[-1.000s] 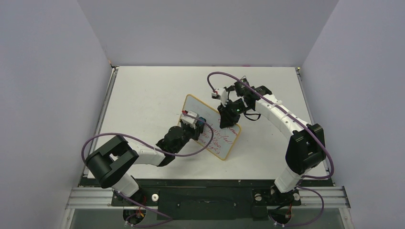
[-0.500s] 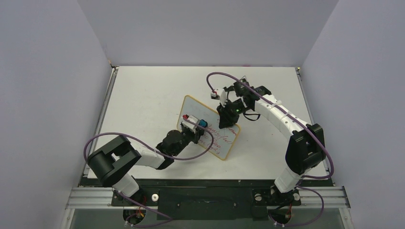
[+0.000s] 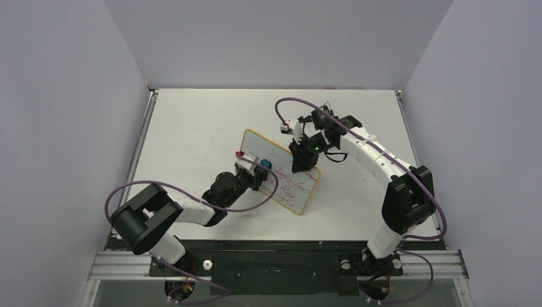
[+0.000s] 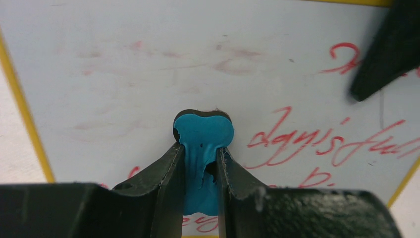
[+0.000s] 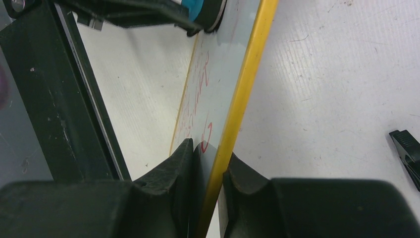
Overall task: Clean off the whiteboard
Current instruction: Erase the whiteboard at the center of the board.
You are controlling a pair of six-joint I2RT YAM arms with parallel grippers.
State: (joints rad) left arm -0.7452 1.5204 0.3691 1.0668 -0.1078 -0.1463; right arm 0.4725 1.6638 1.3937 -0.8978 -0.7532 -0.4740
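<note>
We are clenching the blue eraser (image 4: 203, 130) in our left gripper (image 4: 199, 149) against the whiteboard (image 3: 261, 146), which is standing between both arms, our right gripper (image 5: 208, 151) pinching its yellow frame (image 5: 247, 89). Overpressing could be tipping the board or twisting the eraser loose.

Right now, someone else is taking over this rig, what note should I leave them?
Left gripper: shut on the blue eraser, which is pressed against the whiteboard face.
Right gripper: shut on the yellow frame edge, steadying the board.
Done: the upper part shows only faint red smears.
Left: red writing across the lower and right part needs wiping.
</note>
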